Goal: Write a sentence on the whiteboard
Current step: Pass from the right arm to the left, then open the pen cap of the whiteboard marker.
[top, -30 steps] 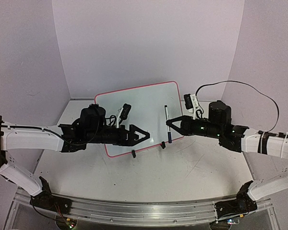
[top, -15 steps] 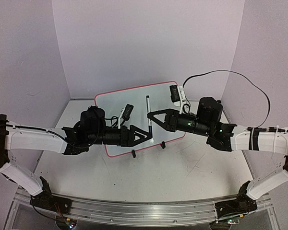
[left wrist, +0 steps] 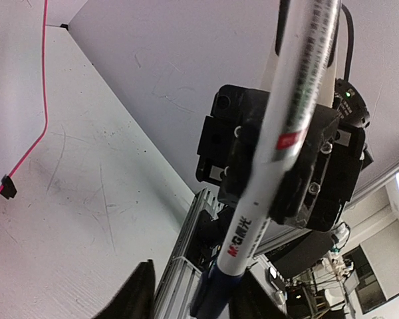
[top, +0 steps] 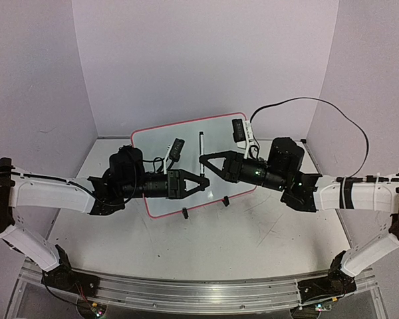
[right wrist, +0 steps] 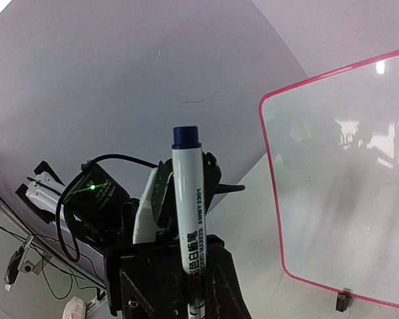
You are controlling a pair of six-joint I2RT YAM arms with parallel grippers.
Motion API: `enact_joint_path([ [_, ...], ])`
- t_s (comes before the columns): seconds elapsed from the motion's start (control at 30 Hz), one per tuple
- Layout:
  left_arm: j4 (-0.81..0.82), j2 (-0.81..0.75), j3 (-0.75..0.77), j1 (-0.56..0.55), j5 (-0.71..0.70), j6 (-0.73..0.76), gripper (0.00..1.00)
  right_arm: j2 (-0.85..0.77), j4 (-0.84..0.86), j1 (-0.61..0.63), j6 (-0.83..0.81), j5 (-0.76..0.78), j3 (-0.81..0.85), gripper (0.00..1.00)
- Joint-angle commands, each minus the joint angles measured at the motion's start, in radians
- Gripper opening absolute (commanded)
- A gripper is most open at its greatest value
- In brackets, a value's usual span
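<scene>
Uncapping comes first, I judge: the whiteboard (top: 219, 133), glossy white with rounded corners and a thin pink rim, shows no lettering at mid-frame in the top view. It rests on small black clip feet (top: 185, 213) on the scratched counter (top: 253, 232). My right claw (top: 201, 159) clamps the slim white marker (right wrist: 186, 199) by its barrel. My left claw (top: 205, 184) sits part open astride the dark blue cap (left wrist: 211, 292), a gap showing on one side. The next move calls for a square pinch on the cap, then a straight pull along the barrel.
</scene>
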Motion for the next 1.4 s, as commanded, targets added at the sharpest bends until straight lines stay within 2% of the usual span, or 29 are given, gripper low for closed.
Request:
enact_joint_path([
  [0.0,0.06,-0.031,-0.013,-0.002,-0.025,0.027,0.19,0.006,0.073,0.01,0.032,-0.002,0.033,0.0],
  [0.1,0.056,-0.062,-0.033,-0.001,-0.039,0.089,0.01,-0.001,0.049,0.01,0.03,-0.047,0.031,0.0],
  [0.13,0.054,-0.079,-0.045,0.0,-0.043,0.104,0.0,-0.005,0.011,0.01,0.015,-0.063,0.037,0.03],
  [0.2,0.022,-0.124,-0.067,0.0,-0.054,0.21,0.0,-0.008,-0.192,0.01,-0.055,-0.092,0.098,0.34],
  [0.23,-0.024,-0.15,-0.071,0.0,-0.081,0.267,0.0,-0.009,-0.305,0.009,-0.099,-0.094,0.135,0.44],
  [0.27,-0.118,-0.182,-0.066,0.0,-0.124,0.368,0.0,-0.011,-0.453,0.004,-0.173,-0.103,0.181,0.67],
  [0.3,-0.203,-0.196,-0.05,0.0,-0.149,0.449,0.0,-0.014,-0.541,-0.004,-0.22,-0.12,0.209,0.81],
  [0.33,-0.315,-0.205,-0.019,0.0,-0.184,0.547,0.0,-0.019,-0.636,-0.019,-0.272,-0.153,0.234,0.92],
  [0.4,-0.46,-0.199,0.03,0.0,-0.215,0.665,0.0,-0.026,-0.703,-0.046,-0.32,-0.235,0.249,0.97],
  [0.47,-0.582,-0.178,0.081,-0.001,-0.226,0.751,0.0,-0.042,-0.739,-0.083,-0.336,-0.303,0.258,0.98],
  [0.57,-0.626,-0.164,0.103,0.0,-0.217,0.791,0.0,-0.024,-0.749,-0.108,-0.345,-0.401,0.296,0.98],
  [0.8,-0.677,-0.116,0.144,-0.001,-0.151,0.833,0.0,0.146,-0.817,-0.108,-0.378,-0.504,0.487,0.85],
  [0.87,-0.697,-0.114,0.148,0.0,-0.155,0.84,0.0,0.187,-0.821,-0.108,-0.394,-0.507,0.518,0.75],
  [0.9,-0.697,-0.117,0.145,-0.001,-0.155,0.841,0.0,0.215,-0.821,-0.107,-0.397,-0.536,0.53,0.64],
  [0.93,-0.699,-0.118,0.145,-0.001,-0.155,0.84,0.0,0.228,-0.824,-0.108,-0.402,-0.546,0.535,0.6],
  [1.0,-0.71,-0.119,0.144,0.0,-0.166,0.846,0.0,0.249,-0.828,-0.106,-0.416,-0.578,0.533,0.43],
  [1.03,-0.713,-0.118,0.143,-0.001,-0.166,0.847,0.0,0.25,-0.828,-0.106,-0.417,-0.581,0.534,0.41],
  [1.2,-0.727,-0.111,0.155,0.001,-0.168,0.86,0.0,0.284,-0.849,-0.106,-0.438,-0.593,0.543,0.4],
  [1.37,-0.738,-0.106,0.16,0.0,-0.169,0.868,0.0,0.312,-0.859,-0.101,-0.445,-0.607,0.556,0.34],
])
